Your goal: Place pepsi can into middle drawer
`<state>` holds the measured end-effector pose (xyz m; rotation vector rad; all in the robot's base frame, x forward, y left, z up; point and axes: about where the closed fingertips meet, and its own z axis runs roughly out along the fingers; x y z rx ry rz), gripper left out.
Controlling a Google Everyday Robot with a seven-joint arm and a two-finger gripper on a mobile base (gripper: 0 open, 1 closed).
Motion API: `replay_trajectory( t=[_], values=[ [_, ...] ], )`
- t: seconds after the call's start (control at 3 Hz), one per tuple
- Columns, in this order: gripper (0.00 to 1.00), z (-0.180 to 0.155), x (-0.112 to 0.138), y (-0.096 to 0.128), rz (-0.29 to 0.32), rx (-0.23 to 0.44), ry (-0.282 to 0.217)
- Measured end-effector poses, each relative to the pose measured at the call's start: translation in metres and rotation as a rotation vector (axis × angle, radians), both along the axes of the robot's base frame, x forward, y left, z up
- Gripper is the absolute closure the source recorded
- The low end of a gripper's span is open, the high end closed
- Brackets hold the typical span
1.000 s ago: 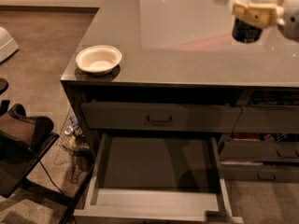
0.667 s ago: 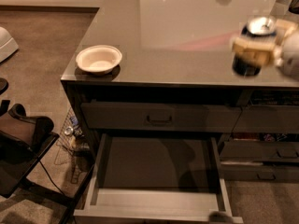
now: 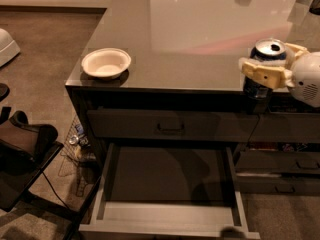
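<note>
The pepsi can [image 3: 263, 66] is dark blue with a silver top. It is held upright in the air at the right, over the counter's front edge. My gripper [image 3: 266, 70] comes in from the right with pale yellow fingers [image 3: 261, 73] shut around the can. The middle drawer [image 3: 167, 176] is pulled wide open below and to the left of the can. Its flat dark bottom is bare and its paler rims frame it.
A white bowl [image 3: 106, 63] sits on the grey counter [image 3: 200, 34] near the front left corner. A closed drawer front with a dark handle [image 3: 171, 126] is above the open drawer. Narrower drawers [image 3: 280, 164] are on the right. A black chair [image 3: 22, 154] and cables stand at the left.
The gripper with the can has moved down and toward the front edge of the counter, coming closer to the open drawer. The bowl and drawer have not moved.
</note>
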<state>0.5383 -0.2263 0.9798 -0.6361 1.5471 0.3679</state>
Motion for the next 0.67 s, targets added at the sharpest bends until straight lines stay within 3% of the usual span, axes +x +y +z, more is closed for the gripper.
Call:
replay_trajectory(
  t=[0.33, 0.67],
  values=[
    [1.0, -0.03, 0.004, 0.008, 0.014, -0.005, 0.02],
    [1.0, -0.09, 0.009, 0.014, 0.027, 0.015, 0.038]
  ],
)
